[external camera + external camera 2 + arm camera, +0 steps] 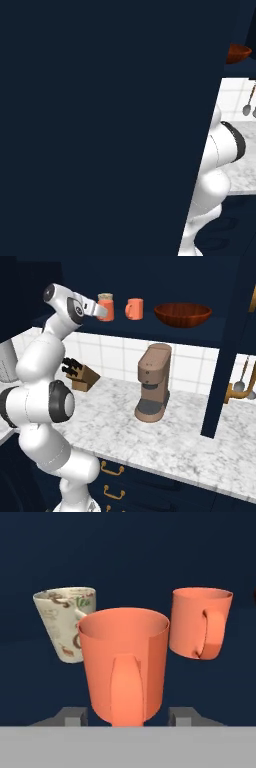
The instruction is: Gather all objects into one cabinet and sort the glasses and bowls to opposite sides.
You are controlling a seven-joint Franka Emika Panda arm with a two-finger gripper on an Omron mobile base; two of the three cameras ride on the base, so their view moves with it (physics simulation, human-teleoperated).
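Note:
An orange-red cup with a handle (122, 667) stands on the cabinet shelf (150, 328), and my open gripper (127, 717) has a finger on each side of its base with a small gap. From the right base view the gripper (99, 310) reaches this cup (106, 310) at the shelf's left end. A second orange mug (200, 622) (134, 308) stands to its right. The orange-brown bowl (182, 314) (238, 52) sits at the shelf's right end.
A cream patterned cup (65, 622) stands behind the near cup. Below the shelf are a brown coffee machine (152, 383) and a knife block (80, 376) on the marble counter (190, 446). A dark blue cabinet door (100, 125) blocks the left base view. Ladles (240, 383) hang at right.

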